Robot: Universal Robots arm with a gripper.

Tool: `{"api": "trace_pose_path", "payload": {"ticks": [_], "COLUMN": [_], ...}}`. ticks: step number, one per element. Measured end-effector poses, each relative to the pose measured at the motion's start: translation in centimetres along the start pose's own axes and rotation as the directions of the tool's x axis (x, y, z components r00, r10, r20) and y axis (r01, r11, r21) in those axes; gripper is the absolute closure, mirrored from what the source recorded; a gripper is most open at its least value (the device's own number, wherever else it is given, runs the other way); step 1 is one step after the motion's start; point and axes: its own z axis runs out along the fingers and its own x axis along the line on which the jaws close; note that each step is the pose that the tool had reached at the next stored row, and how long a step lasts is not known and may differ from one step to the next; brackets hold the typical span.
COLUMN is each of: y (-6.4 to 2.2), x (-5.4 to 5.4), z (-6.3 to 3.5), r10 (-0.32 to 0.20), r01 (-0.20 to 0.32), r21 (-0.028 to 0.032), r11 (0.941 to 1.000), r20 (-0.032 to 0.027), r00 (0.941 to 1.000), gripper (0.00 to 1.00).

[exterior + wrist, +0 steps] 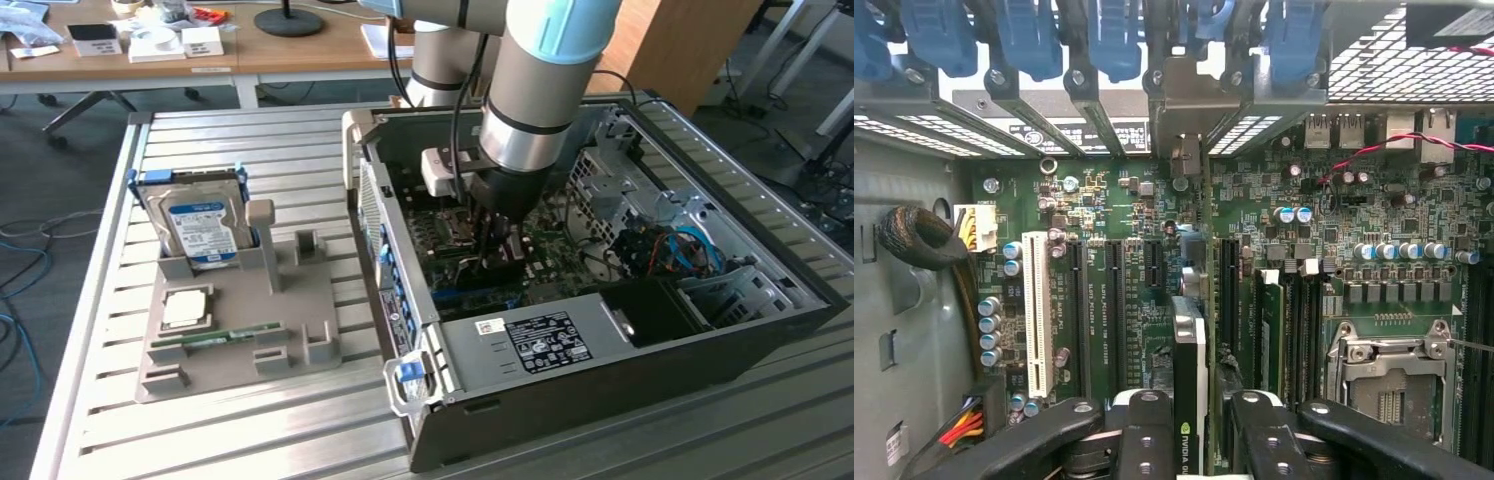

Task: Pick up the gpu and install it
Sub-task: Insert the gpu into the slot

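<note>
Open black steel computer case (pixel 747 340) lies on its side on the slatted metal table (pixel 267 440). Arm reaches down into it over the green motherboard (pixel 1414 200). Gripper (pixel 1194 425): black jaws narrowed, clamped either side of the gpu (pixel 1189 370) (seen edge-on, thin green board), held upright at the expansion slots, silver bracket (pixel 1181 110) at the rear openings. White slot (pixel 1037 310) alongside.

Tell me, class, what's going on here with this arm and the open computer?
The robot arm has reached down into the open computer case, and its gripper holds the gpu edge-on between its fingers, right above the motherboard and its expansion slots. On the metal table beside the case, a grey parts holder keeps a hard drive and a RAM stick.
</note>
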Motion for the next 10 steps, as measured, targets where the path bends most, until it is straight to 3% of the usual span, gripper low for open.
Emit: {"api": "trace_pose_path", "payload": {"ticks": [10], "y": [0.01], "x": [0.01], "z": [0.14], "r10": [0.0], "r01": [0.0], "r21": [0.0002], "r11": [1.0], "r20": [-0.0001], "r00": [1.0], "gripper": [0.73]}}
